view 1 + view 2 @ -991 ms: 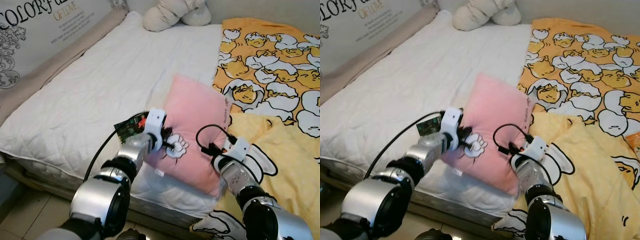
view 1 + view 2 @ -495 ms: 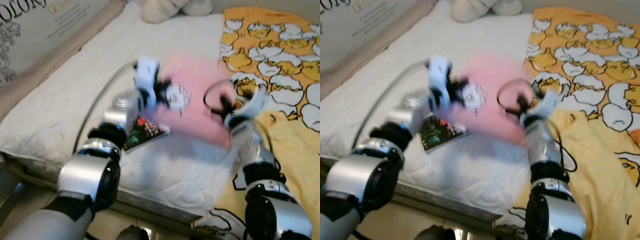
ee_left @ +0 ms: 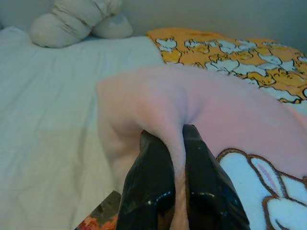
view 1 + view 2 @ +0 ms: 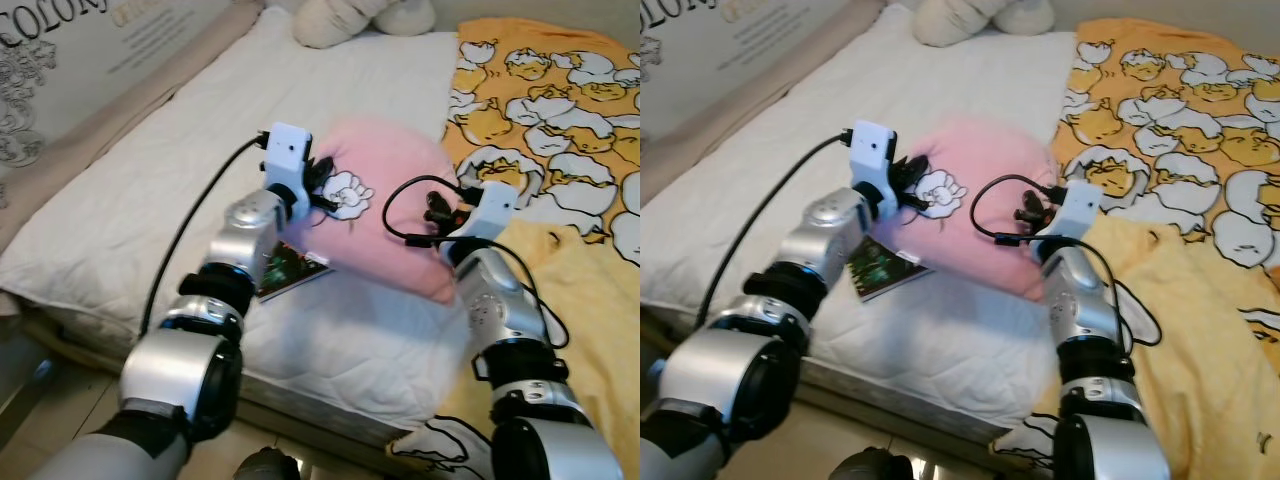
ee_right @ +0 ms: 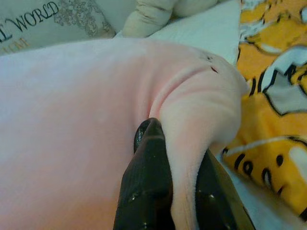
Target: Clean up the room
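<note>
Pink pillow (image 4: 392, 218) hangs lifted over the white bed (image 4: 180, 170), beside the yellow blanket (image 4: 560, 120), my left hand (image 3: 178, 139) pinching a fold at its left edge and my right hand (image 5: 178, 143) pinching its right edge, with a small dark booklet (image 4: 288, 270) lying on the bed below.

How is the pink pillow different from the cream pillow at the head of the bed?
The pink pillow is pink with a white rabbit print; the cream pillow is plain. The pink pillow is pinched by the left end effector and the right end effector; the cream pillow lies untouched. The pink one is puffed up, the cream one twisted. Both are over the white mattress.
</note>
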{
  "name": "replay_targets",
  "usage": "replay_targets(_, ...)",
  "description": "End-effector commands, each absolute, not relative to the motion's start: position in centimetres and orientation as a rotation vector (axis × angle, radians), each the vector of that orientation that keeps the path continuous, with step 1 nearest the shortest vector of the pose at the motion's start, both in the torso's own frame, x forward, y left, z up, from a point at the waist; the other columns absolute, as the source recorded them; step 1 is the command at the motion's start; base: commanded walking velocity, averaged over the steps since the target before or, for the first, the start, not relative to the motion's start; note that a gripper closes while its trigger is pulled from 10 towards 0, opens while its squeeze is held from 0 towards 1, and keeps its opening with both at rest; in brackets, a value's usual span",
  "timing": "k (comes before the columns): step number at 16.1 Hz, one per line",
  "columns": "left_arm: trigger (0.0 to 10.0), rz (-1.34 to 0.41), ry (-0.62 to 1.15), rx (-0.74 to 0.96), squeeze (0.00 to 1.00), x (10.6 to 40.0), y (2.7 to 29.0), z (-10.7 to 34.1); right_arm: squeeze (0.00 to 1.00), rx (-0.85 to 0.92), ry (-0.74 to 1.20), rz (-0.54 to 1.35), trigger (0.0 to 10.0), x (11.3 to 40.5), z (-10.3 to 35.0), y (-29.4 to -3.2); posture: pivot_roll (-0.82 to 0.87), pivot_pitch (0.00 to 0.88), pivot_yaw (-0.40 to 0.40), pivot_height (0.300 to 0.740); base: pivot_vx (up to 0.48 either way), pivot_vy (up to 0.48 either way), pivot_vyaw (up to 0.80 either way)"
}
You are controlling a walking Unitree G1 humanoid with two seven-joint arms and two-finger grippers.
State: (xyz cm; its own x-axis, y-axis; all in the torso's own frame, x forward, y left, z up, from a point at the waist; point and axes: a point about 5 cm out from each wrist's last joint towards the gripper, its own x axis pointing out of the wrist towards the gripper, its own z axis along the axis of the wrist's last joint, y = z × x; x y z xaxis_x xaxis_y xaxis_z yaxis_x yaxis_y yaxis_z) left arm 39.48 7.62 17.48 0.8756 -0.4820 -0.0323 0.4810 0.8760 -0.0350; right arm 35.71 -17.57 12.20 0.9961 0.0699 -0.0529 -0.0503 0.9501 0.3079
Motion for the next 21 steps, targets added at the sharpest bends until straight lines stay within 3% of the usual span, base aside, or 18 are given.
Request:
replay_targets(1,10.0,-0.455,-0.049,-0.013,0.00,39.8,8.6,19.0,0.00,0.277,0.010,0.044,10.0,35.7,13.1,-18.1,0.01,0.000,0.042,0.740,0.000,0.480,0.00)
replay_targets(16,10.0,-0.409,-0.001,-0.027,0.00,39.3,7.9,17.0,0.00,0.236,0.013,0.054,10.0,35.1,12.8,-18.5,0.00,0.000,0.032,0.740,0.000,0.480,0.00)
replay_targets(21,10.0,-0.395,0.003,-0.035,0.00,39.3,7.6,17.1,0.00,0.190,0.029,0.071,10.0,35.2,12.6,-18.3,0.01,0.000,0.024,0.740,0.000,0.480,0.36)
